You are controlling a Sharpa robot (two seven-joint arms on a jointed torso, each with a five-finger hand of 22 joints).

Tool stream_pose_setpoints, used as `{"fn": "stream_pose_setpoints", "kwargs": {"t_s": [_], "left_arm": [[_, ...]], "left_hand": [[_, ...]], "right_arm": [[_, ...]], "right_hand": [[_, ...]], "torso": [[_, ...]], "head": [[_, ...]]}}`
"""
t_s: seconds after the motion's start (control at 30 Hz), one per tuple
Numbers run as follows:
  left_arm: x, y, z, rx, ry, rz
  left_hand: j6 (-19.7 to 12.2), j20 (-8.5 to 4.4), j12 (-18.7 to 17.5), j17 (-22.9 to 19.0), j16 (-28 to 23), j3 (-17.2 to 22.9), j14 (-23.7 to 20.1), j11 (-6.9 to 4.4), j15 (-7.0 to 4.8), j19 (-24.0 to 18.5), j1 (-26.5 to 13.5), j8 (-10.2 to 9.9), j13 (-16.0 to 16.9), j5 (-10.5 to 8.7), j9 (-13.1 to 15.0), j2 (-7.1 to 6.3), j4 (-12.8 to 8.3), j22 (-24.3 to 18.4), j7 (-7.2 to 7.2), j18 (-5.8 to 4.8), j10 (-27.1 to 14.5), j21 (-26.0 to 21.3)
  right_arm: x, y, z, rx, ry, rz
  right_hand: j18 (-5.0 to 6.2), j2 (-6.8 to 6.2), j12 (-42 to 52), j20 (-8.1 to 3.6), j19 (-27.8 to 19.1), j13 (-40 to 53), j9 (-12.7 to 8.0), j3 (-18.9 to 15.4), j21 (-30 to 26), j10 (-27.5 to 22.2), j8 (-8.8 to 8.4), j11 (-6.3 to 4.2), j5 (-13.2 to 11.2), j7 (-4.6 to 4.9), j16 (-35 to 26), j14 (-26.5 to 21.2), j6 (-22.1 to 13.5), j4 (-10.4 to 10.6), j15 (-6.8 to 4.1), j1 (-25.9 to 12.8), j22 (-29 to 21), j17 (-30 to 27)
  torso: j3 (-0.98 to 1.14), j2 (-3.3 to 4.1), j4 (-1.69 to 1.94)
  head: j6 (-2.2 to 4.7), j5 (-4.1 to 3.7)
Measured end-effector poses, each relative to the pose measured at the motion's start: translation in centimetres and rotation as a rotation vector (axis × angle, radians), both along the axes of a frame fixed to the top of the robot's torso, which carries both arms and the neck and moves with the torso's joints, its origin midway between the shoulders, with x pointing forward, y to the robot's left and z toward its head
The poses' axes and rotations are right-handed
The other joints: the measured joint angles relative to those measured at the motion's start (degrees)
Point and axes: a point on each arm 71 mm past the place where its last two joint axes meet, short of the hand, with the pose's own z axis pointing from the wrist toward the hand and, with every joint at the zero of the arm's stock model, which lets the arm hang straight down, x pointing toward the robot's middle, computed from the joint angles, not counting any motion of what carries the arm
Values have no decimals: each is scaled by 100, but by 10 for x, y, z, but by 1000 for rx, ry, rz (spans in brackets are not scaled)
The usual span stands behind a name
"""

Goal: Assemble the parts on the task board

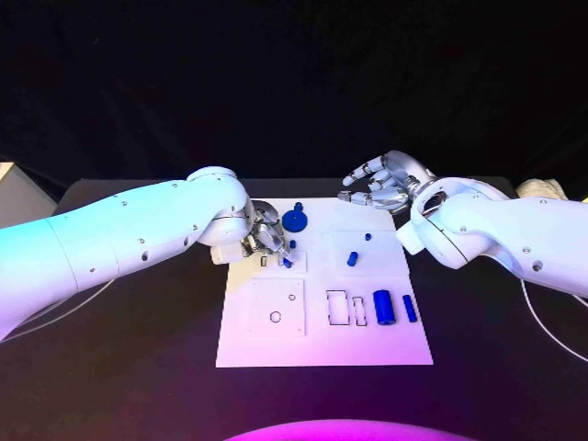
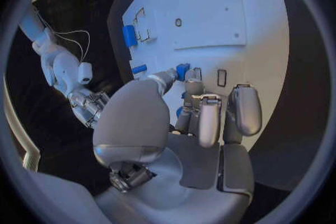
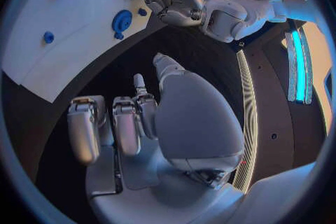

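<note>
Nearest the head camera lies the bare near margin of the task board, with nothing standing on it. Just beyond, at about 3 o'clock from the board's centre, a thick blue cylinder and a slimmer blue bar lie loose beside two vacant rectangular slots, so these still look unplaced.

Starting at the left, the left robot hand sits over the board's far-left part, near 10 o'clock, its fingertips closing near a small blue peg; whether it truly grips it I cannot tell. Just beyond it stands a blue gear, apparently already seated. Toward the centre a small blue piece rests on the board. At 1 o'clock the right robot hand hovers off the board's far edge, fingers curled and spread, holding nothing.

By my judgement the task is early to midway. The tabletop offers open room on both sides; the board's far edge is crowded by both hands.
</note>
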Motion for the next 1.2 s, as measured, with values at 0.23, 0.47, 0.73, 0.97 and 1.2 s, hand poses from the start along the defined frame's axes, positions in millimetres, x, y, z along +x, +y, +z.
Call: {"fn": "stream_pose_setpoints", "kwargs": {"t_s": [0.23,0.47,0.73,0.97,1.2], "left_arm": [[0,2,-1,-15,7,9],[1,8,-1,-33,-1,34],[-1,14,1,-69,-18,66],[-2,20,3,-111,-52,107],[-7,22,0,-117,-80,121]], "left_hand": [[-5,-71,0,0,35,565,-2,-102,-41,33,28,88,120,-35,72,-32,-32,77,-44,0,187,45],[-41,-75,0,0,57,1068,-2,-87,-41,37,-353,297,214,14,450,-162,-95,78,-81,0,368,45],[55,-150,173,0,151,1100,0,-153,-123,219,-712,386,505,871,854,-359,-66,289,-133,0,692,133],[207,-255,337,0,234,1264,-10,-244,-215,406,-957,402,830,1979,974,-559,-345,457,-161,-90,1009,218],[239,-274,361,-1,234,1225,-11,-292,-254,466,-1009,402,946,2342,1016,-611,-385,457,-152,-89,1093,255]], "right_arm": [[0,0,0,-1,1,1],[0,0,-1,-2,3,3],[0,0,-1,-3,5,3],[0,-2,-2,-5,8,1],[0,-3,-4,-6,11,-2]], "right_hand": [[0,0,0,0,0,0,0,16,-22,0,0,0,24,0,0,0,0,-16,0,0,-1,4],[0,0,0,0,0,3,0,16,-21,0,0,0,24,0,0,0,0,-16,0,0,-1,3],[0,0,0,0,0,5,0,32,-21,0,0,0,24,0,0,0,0,0,0,0,-2,3],[0,0,1,0,0,4,0,32,-21,0,0,0,24,0,0,0,0,0,0,0,-2,2],[0,0,1,0,0,4,0,32,-19,0,0,0,36,0,0,0,0,0,0,0,-3,2]], "torso": [[0,1,2],[0,-3,6],[3,-9,9],[5,-10,15],[4,-4,16]], "head": [[-12,-10],[-24,-5],[-9,16],[-4,31],[-17,52]]}}
